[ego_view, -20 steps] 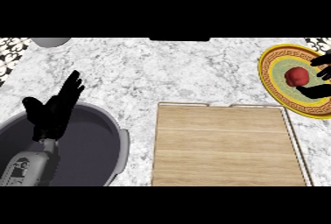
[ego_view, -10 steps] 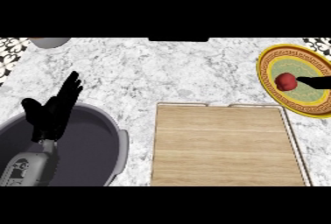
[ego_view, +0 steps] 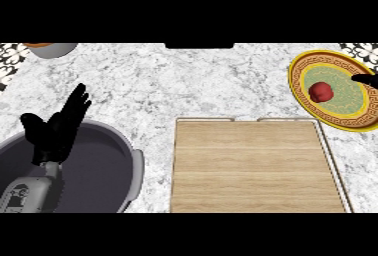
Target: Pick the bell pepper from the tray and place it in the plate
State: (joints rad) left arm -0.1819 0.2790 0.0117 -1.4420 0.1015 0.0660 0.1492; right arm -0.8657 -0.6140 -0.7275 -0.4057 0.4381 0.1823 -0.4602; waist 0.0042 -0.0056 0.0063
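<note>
My right hand (ego_view: 366,79) shows only as a dark sliver at the right edge of the head view, over the far rim of the plate (ego_view: 303,95), and I can't tell from that sliver how its fingers are set; what I can see is a gap between it and the bell pepper (ego_view: 321,91), so it holds nothing that shows here. The pepper lies just to the left of that hand, sitting on the green middle of the plate, a small red lump with no clear long axis from this angle. The plate itself rests on the counter (ego_view: 192,80) at the upper right, just beyond the top right corner of the wooden tray (ego_view: 251,165), which has nothing on it. My left hand (ego_view: 55,131) is well away on the other side, fingers straight and pointing up, holding nothing, resting over the rim of a grey bowl (ego_view: 129,170). A small bowl (ego_view: 50,49) sits at the far left corner. I judge the placing done, and the right hand, much the nearer, only needs to pull clear to the right, away from the pepper.
</note>
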